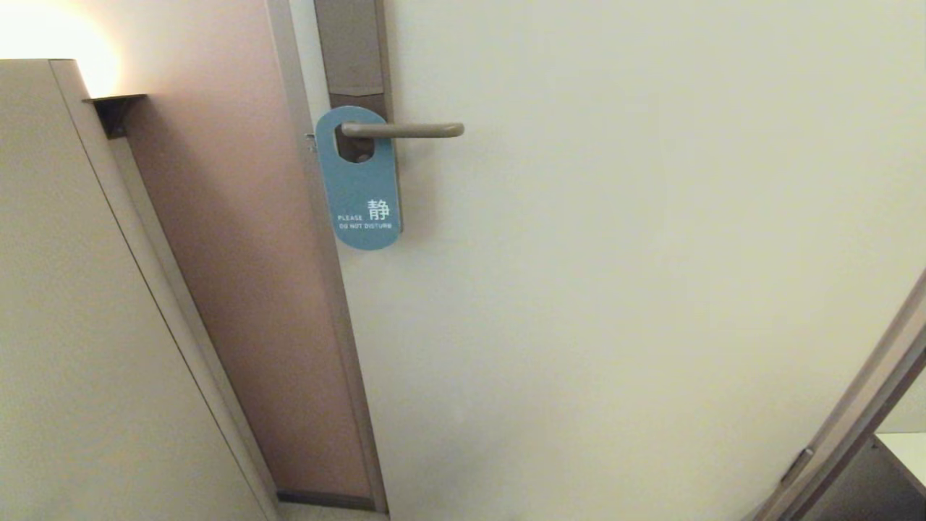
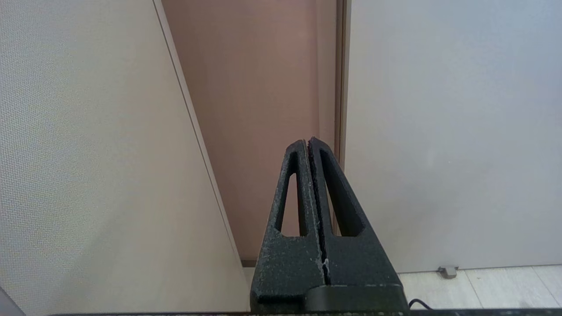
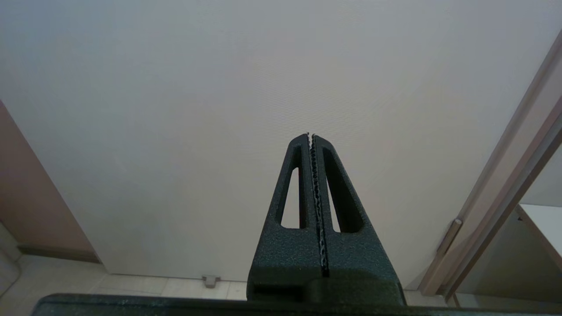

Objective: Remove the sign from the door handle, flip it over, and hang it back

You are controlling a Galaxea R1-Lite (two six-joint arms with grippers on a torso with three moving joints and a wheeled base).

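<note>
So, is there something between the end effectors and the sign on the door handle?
Nothing visible. The sign hangs on the door handle, open from the front; both end effectors, left and right, are shut and low.

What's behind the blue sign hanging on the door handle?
Through the sign's hole shows the dark base of the door handle on its brown backplate, whose edge peeks out along the sign's side. The backplate's lower part is covered, so nothing there can be seen.

My head camera faces tall cream door panel (image 1: 615,289) near lever height. My two wrist cameras sit low, looking along black closed fingers (image 2: 307,184) toward door's bottom; all three share that panel.
</note>
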